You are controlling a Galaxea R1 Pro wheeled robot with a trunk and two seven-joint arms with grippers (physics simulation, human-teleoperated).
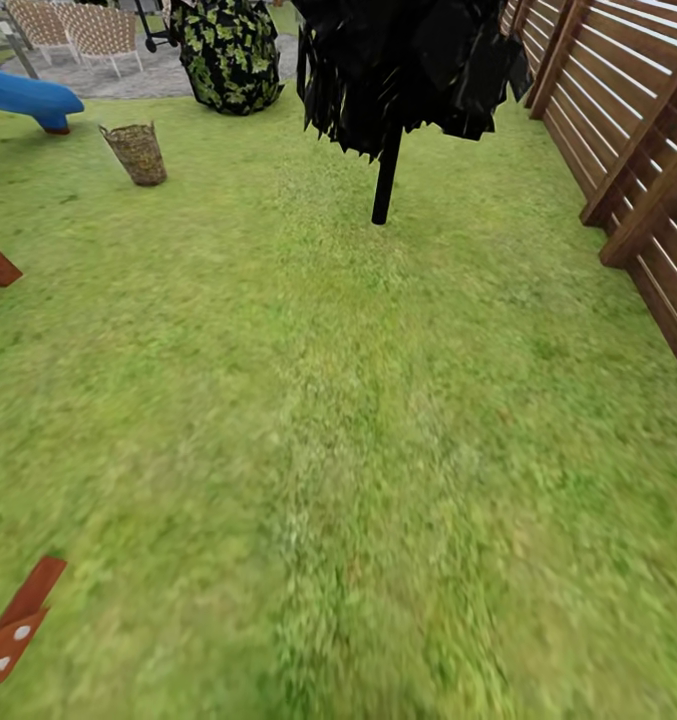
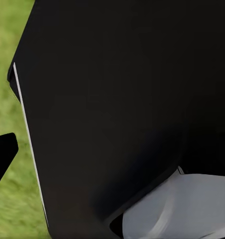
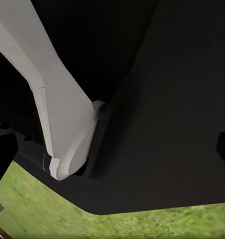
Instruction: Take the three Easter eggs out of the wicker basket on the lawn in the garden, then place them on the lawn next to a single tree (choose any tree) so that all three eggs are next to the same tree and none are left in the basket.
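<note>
Basket (image 1: 136, 152) stands far off on the lawn (image 1: 308, 450), near the slide (image 1: 23, 98); you can't see any eggs, so nothing looks done yet. Finger state: you cannot tell for either arm.

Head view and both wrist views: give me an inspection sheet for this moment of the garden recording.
Surface: lawn, short green grass.
Job's things: wicker basket far off on the grass, contents too small to tell; eggs: nothing seen.
Clutter: blue slide, brown wooden pieces at the left edge.
Claws: state cannot be told; wrist views show dark robot body.
Cables: nothing seen.
Surroundings: black-leaved tree ahead, slatted fence on the right, chairs on gravel beyond.
</note>
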